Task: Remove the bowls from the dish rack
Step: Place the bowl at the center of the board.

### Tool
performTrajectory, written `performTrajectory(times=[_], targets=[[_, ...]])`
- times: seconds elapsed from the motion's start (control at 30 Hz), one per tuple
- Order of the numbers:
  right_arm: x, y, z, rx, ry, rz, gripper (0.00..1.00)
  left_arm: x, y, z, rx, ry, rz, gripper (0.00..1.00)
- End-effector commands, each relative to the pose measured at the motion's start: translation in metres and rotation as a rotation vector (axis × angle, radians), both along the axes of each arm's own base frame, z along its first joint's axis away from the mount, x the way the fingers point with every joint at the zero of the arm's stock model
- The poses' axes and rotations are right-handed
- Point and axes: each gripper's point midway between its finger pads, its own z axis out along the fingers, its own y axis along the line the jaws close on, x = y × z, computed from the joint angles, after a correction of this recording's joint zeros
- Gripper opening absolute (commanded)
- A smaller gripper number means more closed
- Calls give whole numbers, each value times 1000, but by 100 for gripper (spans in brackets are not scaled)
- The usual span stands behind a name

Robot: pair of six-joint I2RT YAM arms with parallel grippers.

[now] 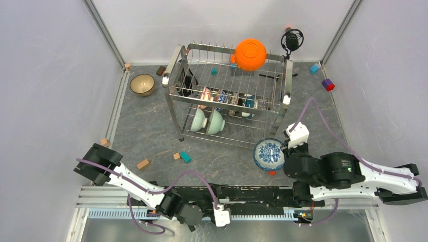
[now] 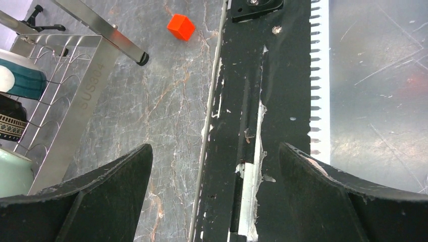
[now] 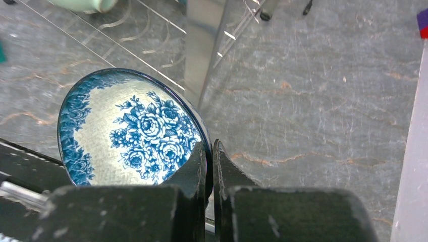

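The dish rack (image 1: 173,68) stands mid-table, with an orange bowl (image 1: 250,54) on its top back corner. Patterned cups and two pale green bowls (image 1: 208,121) stand on the lower tier. A brown-gold bowl (image 1: 142,84) sits on the table to the rack's left. My right gripper (image 3: 209,146) is shut on the rim of a blue-and-white bowl (image 3: 131,131), which is just off the rack's front right leg (image 1: 267,154). My left gripper (image 2: 216,151) is open and holds nothing, low over the black base rail (image 1: 224,216).
A black microphone stand (image 1: 291,40) is behind the rack. Small blocks lie around: teal (image 1: 185,157), wooden (image 1: 143,164), blue (image 1: 314,68), purple-red (image 1: 328,84), and an orange one (image 2: 180,26) by the held bowl. Side walls close in the table.
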Motion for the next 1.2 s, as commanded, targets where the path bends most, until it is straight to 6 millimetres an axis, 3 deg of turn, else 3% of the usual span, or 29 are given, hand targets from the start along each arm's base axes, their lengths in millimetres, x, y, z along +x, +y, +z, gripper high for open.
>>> performTrajectory(times=[0.0,0.17,0.53,0.73,0.87,1.0,1.17], targets=[[5,13,59,111,-70,54,0,-2,-14,31,-109,19,24,100],[-13,46,98,195,-64,299,0,0,-15,33,-124,4,32,100],[-23,80,242,407,-259,508,0,2,-19,42,-160,2,55,100],[12,88,296,376,-455,329,0,4,-23,49,-201,4,83,100],[29,75,332,427,-579,178,0,4,-30,48,-207,4,105,100],[44,50,349,397,-633,-24,0,1,-37,45,-233,26,118,100],[52,41,369,327,-665,-147,0,-5,-49,40,-262,58,125,100]])
